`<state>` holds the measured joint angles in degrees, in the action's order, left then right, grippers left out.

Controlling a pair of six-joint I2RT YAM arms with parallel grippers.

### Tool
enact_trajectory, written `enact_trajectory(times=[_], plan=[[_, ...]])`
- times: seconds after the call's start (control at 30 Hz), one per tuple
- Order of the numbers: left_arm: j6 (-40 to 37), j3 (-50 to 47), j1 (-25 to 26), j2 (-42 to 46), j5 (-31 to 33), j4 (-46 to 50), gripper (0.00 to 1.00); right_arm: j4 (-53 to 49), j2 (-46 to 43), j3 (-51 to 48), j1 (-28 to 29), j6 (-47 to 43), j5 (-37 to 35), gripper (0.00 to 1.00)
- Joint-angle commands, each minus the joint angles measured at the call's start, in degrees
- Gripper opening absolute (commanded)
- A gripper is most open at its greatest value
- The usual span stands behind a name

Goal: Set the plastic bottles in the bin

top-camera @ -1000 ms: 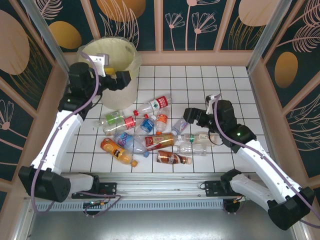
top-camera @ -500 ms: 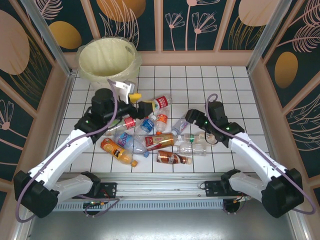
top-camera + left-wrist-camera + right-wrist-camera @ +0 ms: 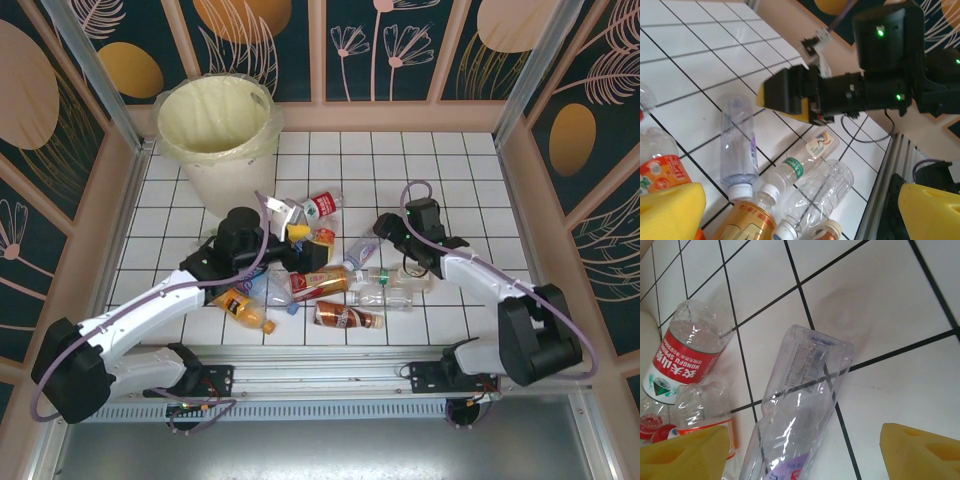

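Several plastic bottles point(image 3: 320, 283) lie in a heap on the white tiled table, some clear, some orange or brown. The cream bin point(image 3: 215, 125) with its pale yellow liner stands at the back left. My left gripper point(image 3: 297, 245) hovers open over the heap; under it lie a clear bottle point(image 3: 817, 195) and a gold-labelled one point(image 3: 745, 222). My right gripper point(image 3: 805, 452) is open, straddling a clear bottle with a purple label point(image 3: 800, 405). The left pad is close to the bottle; a gap shows on the right. The right gripper point(image 3: 378, 235) sits at the heap's right side.
A clear bottle with a red label point(image 3: 687, 355) lies just left of the straddled one. Wooden panelled walls enclose the table on three sides. Open tiles stretch along the back right point(image 3: 440, 170). A rail point(image 3: 320, 365) runs along the near edge.
The left arm swung from above the bin down to the heap, its jaws still wide. The right gripper moved in over the purple-labelled bottle and its jaws narrowed.
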<state>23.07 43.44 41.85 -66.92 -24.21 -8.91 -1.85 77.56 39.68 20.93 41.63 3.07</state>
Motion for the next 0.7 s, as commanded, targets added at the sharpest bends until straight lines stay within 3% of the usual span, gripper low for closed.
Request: enact_trajectory(times=[0.0, 0.67], plan=[[1.0, -1.9, 1.4, -0.7, -0.5, -4.9, 0.99, 5.9, 3.1, 0.2, -0.5, 1.3, 1.1, 0.79], [5.8, -6.1, 3.1, -4.7, -0.9, -10.1, 0.98, 14.4, 20.3, 6.8, -0.4, 2.1, 2.4, 0.72]])
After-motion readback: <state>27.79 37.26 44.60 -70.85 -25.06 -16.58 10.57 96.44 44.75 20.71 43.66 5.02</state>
